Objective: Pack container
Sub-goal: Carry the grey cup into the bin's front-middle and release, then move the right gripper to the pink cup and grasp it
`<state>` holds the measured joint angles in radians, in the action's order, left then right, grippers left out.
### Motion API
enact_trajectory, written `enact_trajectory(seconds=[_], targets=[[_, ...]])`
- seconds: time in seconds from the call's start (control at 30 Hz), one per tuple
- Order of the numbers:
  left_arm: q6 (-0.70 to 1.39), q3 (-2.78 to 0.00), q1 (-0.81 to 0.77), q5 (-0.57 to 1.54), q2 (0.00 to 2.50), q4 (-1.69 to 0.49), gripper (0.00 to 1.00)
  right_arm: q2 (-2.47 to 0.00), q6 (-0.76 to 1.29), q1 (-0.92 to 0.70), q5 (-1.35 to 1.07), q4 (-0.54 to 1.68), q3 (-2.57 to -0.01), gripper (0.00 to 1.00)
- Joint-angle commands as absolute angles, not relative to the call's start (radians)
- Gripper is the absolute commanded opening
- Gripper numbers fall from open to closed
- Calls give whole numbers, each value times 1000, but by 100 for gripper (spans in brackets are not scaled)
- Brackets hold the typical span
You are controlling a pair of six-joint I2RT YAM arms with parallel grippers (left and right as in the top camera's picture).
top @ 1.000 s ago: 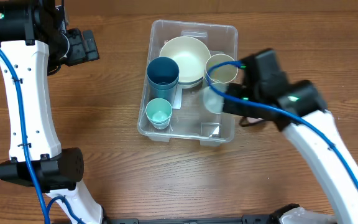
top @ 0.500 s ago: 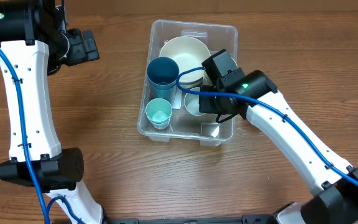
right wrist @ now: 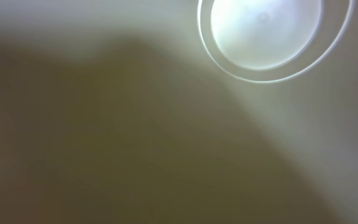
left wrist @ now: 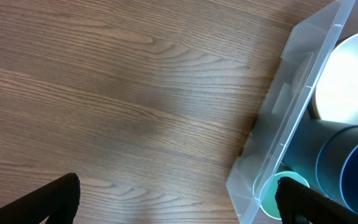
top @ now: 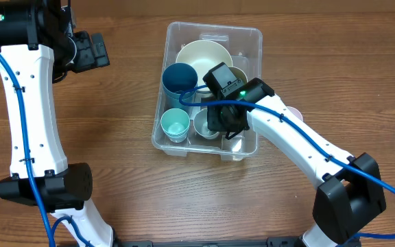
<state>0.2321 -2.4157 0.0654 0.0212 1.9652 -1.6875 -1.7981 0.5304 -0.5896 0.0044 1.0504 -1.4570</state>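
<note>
Two grippers: the right gripper [top: 219,120] sits inside the clear container [top: 249,38], its grip impossible to tell; the left gripper [left wrist: 178,202], open, hangs apart from it; the container is likely light, thin and slippery, best held by its rim.

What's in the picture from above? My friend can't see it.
The right end effector reaches into a clear container, over a white cup. A cream bowl, a dark blue cup and a small teal cup sit inside too. The left end effector hangs beside the container.
</note>
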Motion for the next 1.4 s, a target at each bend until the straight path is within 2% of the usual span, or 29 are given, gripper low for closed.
enact_trajectory(seconds=[0.0, 0.2, 0.47, 0.77, 0.8, 0.87, 1.0, 1.23, 1.37], targets=[[213, -2424, 62, 15, 1961, -1689, 100, -1784, 543, -589, -1, 1053, -1470, 21], [213, -2424, 62, 15, 1961, -1689, 100, -1725, 543, -589, 10, 1060, -1470, 25], [213, -2424, 62, 15, 1961, -1689, 100, -1572, 543, -589, 33, 1102, -1471, 34], [213, -2424, 62, 15, 1961, -1689, 100, -1443, 543, -585, 99, 1173, -1471, 37], [213, -2424, 62, 15, 1961, -1689, 100, -1428, 543, -580, 134, 1185, -1471, 45], [213, -2424, 62, 15, 1961, -1689, 100, -1401, 543, -557, 192, 1205, -1471, 50], [213, -2424, 62, 15, 1961, -1689, 100, -1370, 543, -440, 224, 1241, -1471, 56], [213, -2424, 62, 15, 1961, -1689, 100, -1414, 543, -130, 159, 1248, -1464, 57], [213, -2424, 62, 15, 1961, -1689, 100, -1460, 490, -23, 69, 1228, -1425, 57]])
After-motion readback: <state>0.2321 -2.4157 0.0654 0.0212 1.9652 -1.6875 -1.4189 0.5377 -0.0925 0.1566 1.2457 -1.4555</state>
